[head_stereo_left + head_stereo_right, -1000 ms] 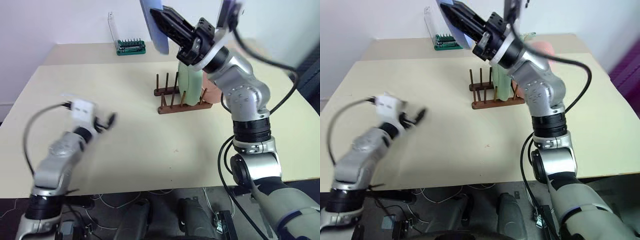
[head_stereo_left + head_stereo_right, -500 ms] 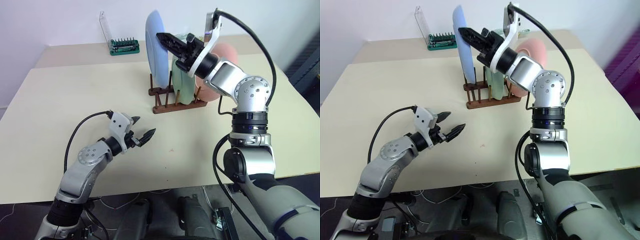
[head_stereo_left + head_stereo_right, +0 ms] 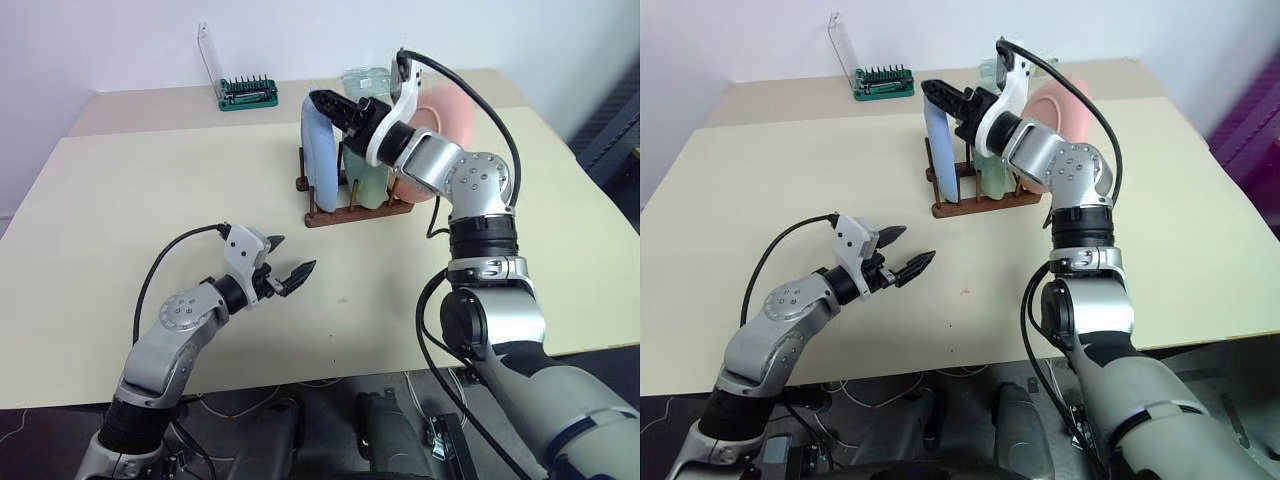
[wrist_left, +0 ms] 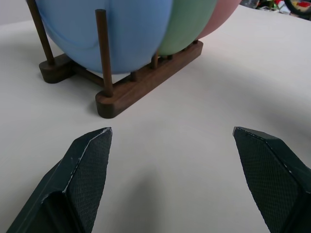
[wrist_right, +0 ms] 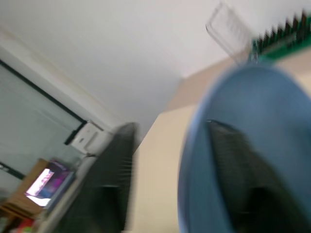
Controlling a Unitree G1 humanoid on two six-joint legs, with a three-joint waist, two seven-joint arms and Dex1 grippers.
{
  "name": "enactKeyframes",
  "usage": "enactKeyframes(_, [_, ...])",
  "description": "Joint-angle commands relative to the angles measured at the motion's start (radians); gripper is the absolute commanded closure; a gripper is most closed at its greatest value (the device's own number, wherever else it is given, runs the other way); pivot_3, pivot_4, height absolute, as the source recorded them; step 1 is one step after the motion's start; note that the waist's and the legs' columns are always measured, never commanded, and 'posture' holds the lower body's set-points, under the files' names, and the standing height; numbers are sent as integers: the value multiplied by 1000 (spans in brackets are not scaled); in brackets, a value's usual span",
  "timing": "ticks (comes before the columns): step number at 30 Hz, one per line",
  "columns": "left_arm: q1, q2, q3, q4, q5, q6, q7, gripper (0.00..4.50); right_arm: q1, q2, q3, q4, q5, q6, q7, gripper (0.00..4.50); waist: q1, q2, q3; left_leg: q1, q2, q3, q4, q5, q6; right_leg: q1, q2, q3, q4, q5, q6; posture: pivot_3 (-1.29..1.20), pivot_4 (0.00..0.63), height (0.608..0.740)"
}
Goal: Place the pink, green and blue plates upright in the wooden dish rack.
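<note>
The blue plate (image 3: pixel 318 165) stands upright in the left slot of the wooden dish rack (image 3: pixel 352 211). To its right stand the green plate (image 3: pixel 366 176) and the pink plate (image 3: pixel 443 118). My right gripper (image 3: pixel 322 100) is at the blue plate's top edge; its fingers straddle the rim with a gap showing in the right wrist view, so it is open. My left gripper (image 3: pixel 292 254) hovers open and empty low over the table, nearer than the rack. In the left wrist view it faces the rack (image 4: pixel 146 80) and the blue plate (image 4: pixel 107 29).
A green tool holder (image 3: pixel 246 92) with an upright clear lid (image 3: pixel 208 55) stands at the back of the table, left of the rack. The beige table (image 3: pixel 120 200) spreads wide to the left and in front of the rack.
The right gripper brought the blue plate down from above into the rack's left slot and opened its fingers. The left gripper shifted right toward the rack, then held still.
</note>
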Motion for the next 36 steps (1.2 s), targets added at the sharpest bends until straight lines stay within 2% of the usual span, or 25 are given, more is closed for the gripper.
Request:
enactKeyframes(1, [6,-4,10,-55,-3,2,-3,401,-40,-50,82,-130,-110,-112,140,1113,0,0,0,0,0,0,0,0,0,0,0,0,0,0,0,0,150,740])
enactKeyframes(5, [0,-8,5,-55,4,3,-4,401,-3,-151,185,-265,-254,-256,303,1113,3,0,0,0,0,0,0,0,0,0,0,0,0,0,0,0,150,740])
enactKeyframes(8, [-10,-8,-2,-50,10,0,-14,401,41,-281,159,-342,-323,-358,388,1113,7,0,0,0,0,0,1,0,0,0,0,-1,0,0,0,0,150,740])
enactKeyframes(10, [-13,-6,-5,-49,10,-1,-23,401,51,-341,126,-330,-353,-384,383,1983,8,0,0,0,0,0,2,0,0,1,0,-1,-1,0,0,0,150,740])
enactKeyframes(12, [-15,-7,-10,-45,11,-4,-35,401,76,-423,95,-283,-417,-416,357,3101,7,0,0,0,0,1,2,0,0,1,0,-1,-1,0,0,0,150,740])
enactKeyframes(13, [-18,-10,-13,-41,9,-4,-41,401,98,-473,80,-244,-460,-433,334,3453,7,0,0,0,0,1,2,0,0,1,0,-1,-1,0,0,0,150,740])
enactKeyframes(15, [-27,-19,-24,-29,5,-1,-54,401,156,-568,102,-171,-588,-503,293,4445,14,-1,0,0,0,1,2,0,0,1,0,-1,-1,0,0,0,150,740])
enactKeyframes(18, [-48,-27,-41,-6,7,-5,-79,401,229,-645,189,-98,-766,-629,257,4484,17,0,0,0,0,2,2,0,0,2,-1,0,-3,0,0,0,150,740])
enactKeyframes(23, [-74,-33,-47,34,20,-19,-99,401,286,-621,256,-6,-861,-735,281,4484,-5,2,0,1,5,10,0,0,0,1,1,5,-3,0,0,0,150,740])
enactKeyframes(31, [-46,-29,-24,6,17,-14,-87,401,281,-548,239,-105,-796,-722,390,4484,6,2,0,1,5,12,1,0,0,1,2,7,-3,0,0,0,150,740])
enactKeyframes(36, [-38,-37,-32,-2,19,-13,-80,401,285,-555,238,-89,-826,-724,381,4484,11,1,0,1,4,11,2,0,0,2,2,6,-3,0,0,0,150,740])
